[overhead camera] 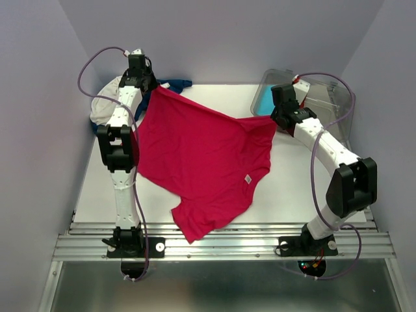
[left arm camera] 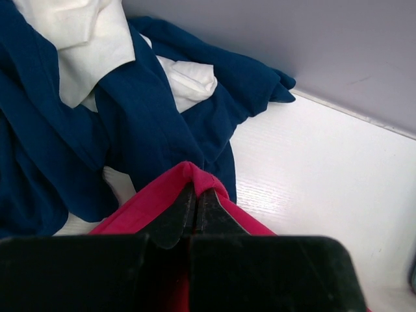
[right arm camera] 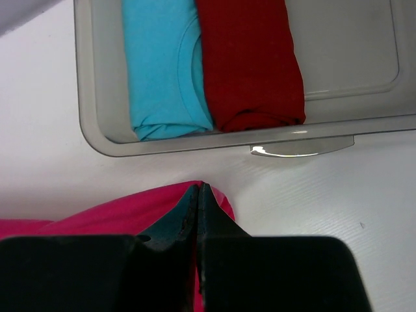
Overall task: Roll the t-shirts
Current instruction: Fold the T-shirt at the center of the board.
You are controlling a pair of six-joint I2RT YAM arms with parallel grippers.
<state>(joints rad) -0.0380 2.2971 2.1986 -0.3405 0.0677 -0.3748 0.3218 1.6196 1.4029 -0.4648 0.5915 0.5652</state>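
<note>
Across the white table (overhead camera: 305, 188) a pink-red t-shirt (overhead camera: 195, 156) lies spread out, stretched at its far edge between the two arms and reaching down to the table's near edge. At the far right corner stands a clear bin (overhead camera: 328, 97), just beyond the shirt's right corner. At the far left corner a navy t-shirt (left arm camera: 58, 149) lies crumpled with a cream-white t-shirt (left arm camera: 84, 45) tangled through it, both right beside the pink-red shirt's left corner. Inside the bin a light-blue roll (right arm camera: 162, 71) and a darker red roll (right arm camera: 250, 58) lie side by side, touching. The left gripper (left arm camera: 196, 195) is clenched on a pinched fold of the pink-red fabric at the far left corner; the right gripper (right arm camera: 198, 192) is clamped the same way on the shirt's edge just in front of the bin. A small white label (overhead camera: 247, 179) shows on the shirt's right side, its writing too small to read.
</note>
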